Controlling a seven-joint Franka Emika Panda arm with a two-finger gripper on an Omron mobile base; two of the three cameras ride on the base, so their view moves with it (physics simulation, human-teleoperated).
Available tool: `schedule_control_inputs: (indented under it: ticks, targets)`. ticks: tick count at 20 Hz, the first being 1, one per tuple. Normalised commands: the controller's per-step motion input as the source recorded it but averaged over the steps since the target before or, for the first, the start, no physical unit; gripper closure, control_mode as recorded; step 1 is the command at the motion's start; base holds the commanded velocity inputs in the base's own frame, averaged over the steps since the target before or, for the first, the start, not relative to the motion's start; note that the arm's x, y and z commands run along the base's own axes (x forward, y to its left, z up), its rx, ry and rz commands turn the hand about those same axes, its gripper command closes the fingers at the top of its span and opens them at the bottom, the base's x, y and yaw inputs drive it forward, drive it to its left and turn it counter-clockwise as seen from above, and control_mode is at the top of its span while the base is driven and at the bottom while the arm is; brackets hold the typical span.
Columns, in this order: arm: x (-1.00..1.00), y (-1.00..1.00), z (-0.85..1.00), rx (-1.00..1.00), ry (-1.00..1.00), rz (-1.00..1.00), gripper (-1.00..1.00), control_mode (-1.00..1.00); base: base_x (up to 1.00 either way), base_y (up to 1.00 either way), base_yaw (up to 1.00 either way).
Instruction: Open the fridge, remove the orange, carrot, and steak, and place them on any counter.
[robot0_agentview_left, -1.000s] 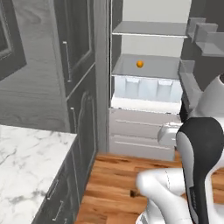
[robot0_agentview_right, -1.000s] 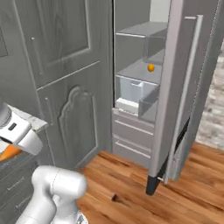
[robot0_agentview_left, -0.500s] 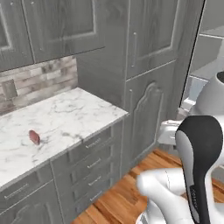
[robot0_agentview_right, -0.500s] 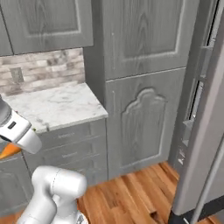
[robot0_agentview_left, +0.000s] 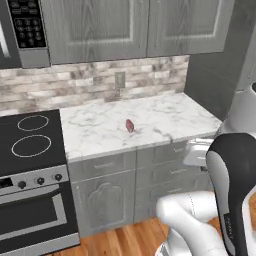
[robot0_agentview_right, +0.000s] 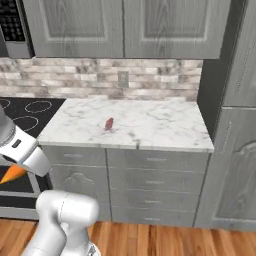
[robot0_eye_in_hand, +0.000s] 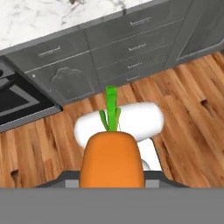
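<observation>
Clenched on the carrot (robot0_eye_in_hand: 111, 162), my pincer (robot0_eye_in_hand: 112, 186) carries it low above the wooden floor (robot0_eye_in_hand: 183, 118). To do this well, I think I should lift it over the counter (robot0_agentview_left: 165, 117) edge before releasing. I count one carrot and one steak (robot0_agentview_left: 130, 125), which lies on the counter.

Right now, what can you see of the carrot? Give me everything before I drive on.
The carrot fills the lower middle of the hand view: a smooth, bright orange body, broad and rounded at its top, with a short green stem of a few stalks pointing away from the camera. It sits between the fingers of the gripper, held shut on it above the wooden floor, in front of the grey cabinet drawers. Its orange tip also pokes out below the white arm in the right base view.
</observation>
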Motion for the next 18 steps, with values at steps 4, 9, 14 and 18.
schedule_control_inputs:
  ticks: [4, 9, 14, 18]
  targets:
    - [0.0, 0.0, 0.0, 0.0, 0.0, 0.0, 1.0, 1.0, -0.02, 0.53, 0.43]
    - [0.0, 0.0, 0.0, 0.0, 0.0, 0.0, 1.0, 1.0, 0.58, 0.03, 0.03]
    - [0.0, 0.0, 0.0, 0.0, 0.0, 0.0, 1.0, 1.0, 0.63, -0.03, 0.0]
    - [0.0, 0.0, 0.0, 0.0, 0.0, 0.0, 1.0, 1.0, 0.65, 0.0, 0.0]
